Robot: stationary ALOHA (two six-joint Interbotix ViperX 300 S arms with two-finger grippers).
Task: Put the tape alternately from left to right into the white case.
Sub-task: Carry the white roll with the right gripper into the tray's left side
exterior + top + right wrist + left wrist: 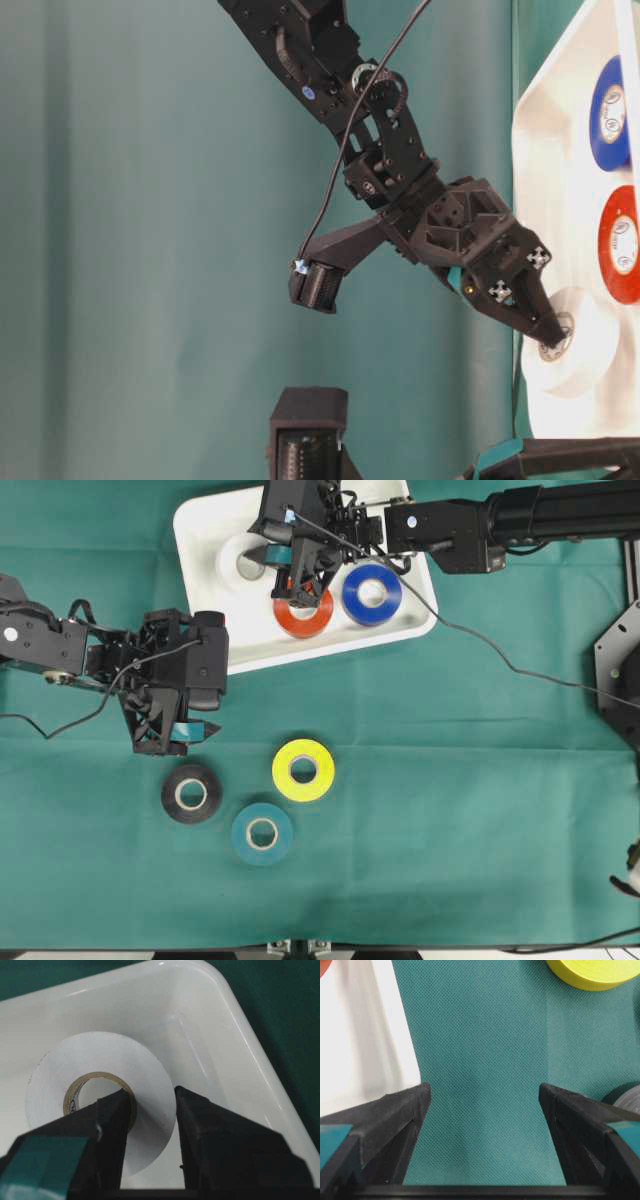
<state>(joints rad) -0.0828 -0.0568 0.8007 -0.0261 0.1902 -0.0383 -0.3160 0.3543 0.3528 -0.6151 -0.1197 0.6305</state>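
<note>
The white case (258, 650) lies at the back and holds a white tape (238, 565), a red tape (303, 622) and a blue tape (372, 593). My right gripper (154, 1097) is shut on the white tape (100, 1055), one finger inside its core and one outside, low in the case's (240, 1045) corner. On the cloth lie a yellow tape (303, 770), a black tape (192, 793) and a teal tape (262, 833). My left gripper (485, 1095) hangs open over bare cloth beside the case's (365, 1035) edge, with nothing between its fingers.
A green cloth covers the table. The right arm's cable (500, 660) trails over the cloth right of the case. In the left wrist view the yellow tape (595, 972) is ahead to the right and the black tape (630, 1100) sits by the right finger.
</note>
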